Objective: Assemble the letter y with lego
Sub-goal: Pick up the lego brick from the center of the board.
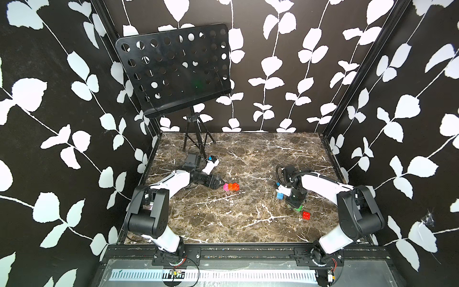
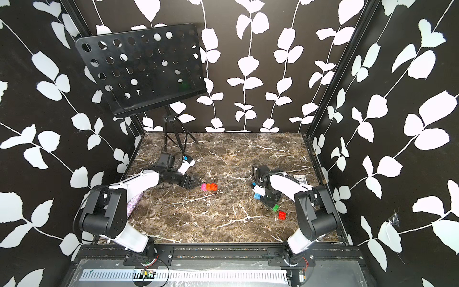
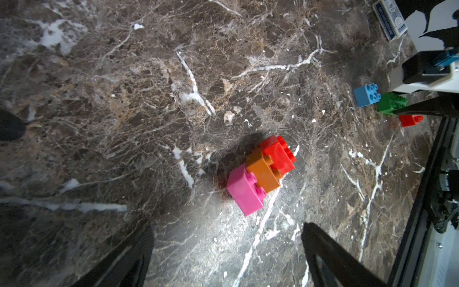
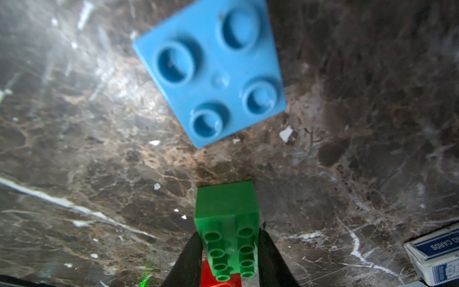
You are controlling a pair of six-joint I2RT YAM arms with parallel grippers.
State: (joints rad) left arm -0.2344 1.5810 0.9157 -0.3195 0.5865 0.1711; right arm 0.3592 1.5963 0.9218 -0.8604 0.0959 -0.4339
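Note:
A joined row of pink (image 3: pixel 244 190), orange (image 3: pixel 262 171) and red lego (image 3: pixel 278 155) lies mid-table, seen as a cluster (image 1: pixel 231 186) (image 2: pixel 210 186) in both top views. My left gripper (image 1: pixel 221 184) (image 3: pixel 227 231) stands open just left of it, with nothing between its fingers. My right gripper (image 4: pixel 229 246) (image 1: pixel 296 206) is shut on the long green brick (image 4: pixel 227 211) (image 2: pixel 275 208), low over the table. A light blue brick (image 4: pixel 213 72) (image 1: pixel 280 195) lies just beyond it. A loose red brick (image 1: pixel 306 215) (image 4: pixel 218 278) lies beside the green one. The letter y as a whole shape is out of view.
A blue playing-card box (image 4: pixel 434 258) (image 2: pixel 300 179) lies near the right arm, by the table's right edge. A black perforated music stand (image 1: pixel 173 67) on a tripod occupies the back left corner. Black rails border the marble table (image 1: pixel 248 223).

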